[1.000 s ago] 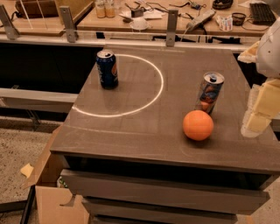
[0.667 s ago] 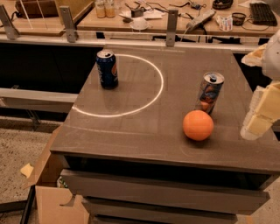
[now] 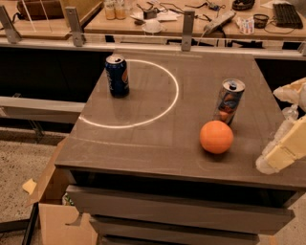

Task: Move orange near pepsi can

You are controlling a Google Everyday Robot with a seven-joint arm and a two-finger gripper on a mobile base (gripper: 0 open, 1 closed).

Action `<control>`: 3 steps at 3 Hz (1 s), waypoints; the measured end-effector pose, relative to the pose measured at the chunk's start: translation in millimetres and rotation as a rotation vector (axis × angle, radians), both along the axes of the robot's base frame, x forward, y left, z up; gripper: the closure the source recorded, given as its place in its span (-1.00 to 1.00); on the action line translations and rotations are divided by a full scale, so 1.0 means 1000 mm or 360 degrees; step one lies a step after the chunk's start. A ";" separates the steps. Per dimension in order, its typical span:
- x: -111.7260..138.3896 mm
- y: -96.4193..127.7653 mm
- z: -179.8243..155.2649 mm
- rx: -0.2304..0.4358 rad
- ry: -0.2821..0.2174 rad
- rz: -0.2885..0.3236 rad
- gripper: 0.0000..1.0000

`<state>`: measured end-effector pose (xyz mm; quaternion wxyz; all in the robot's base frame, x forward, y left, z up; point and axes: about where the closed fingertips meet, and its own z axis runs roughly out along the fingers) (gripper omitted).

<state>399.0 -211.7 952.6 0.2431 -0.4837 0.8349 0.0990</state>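
Orange: we see the orange (image 3: 216, 137) resting on the tabletop (image 3: 158, 139), near its front right part, with nothing gripping it.
Pepsi can: the pepsi can (image 3: 117, 75) stands upright well apart from the orange, far to its left and further back, inside the curve of the painted arc.
Silver can: a taller silver can (image 3: 229, 101) with blue and red print stands upright just behind the orange and a little to its right. We cannot tell whether the two touch.
Arc: a white arc (image 3: 177, 91) is drawn on the tabletop, and it runs between the orange and the pepsi can.
Tool: the tool (image 3: 277, 155) hangs to the right of the orange, over the right edge of the tabletop, apart from the fruit. It has hold of nothing that we can see, and it is fully open.
Below: a cardboard box (image 3: 57, 220) sits on the floor, down and to the left of the orange.
Behind: a keyboard (image 3: 287, 14) lies on a bench far behind the orange.
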 end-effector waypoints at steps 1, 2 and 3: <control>0.010 0.020 -0.026 0.0134 -0.0025 -0.0030 -1.00; 0.020 0.035 -0.045 0.0189 -0.0041 -0.0035 -1.00; 0.033 0.044 -0.068 0.0220 -0.0031 -0.0047 -1.00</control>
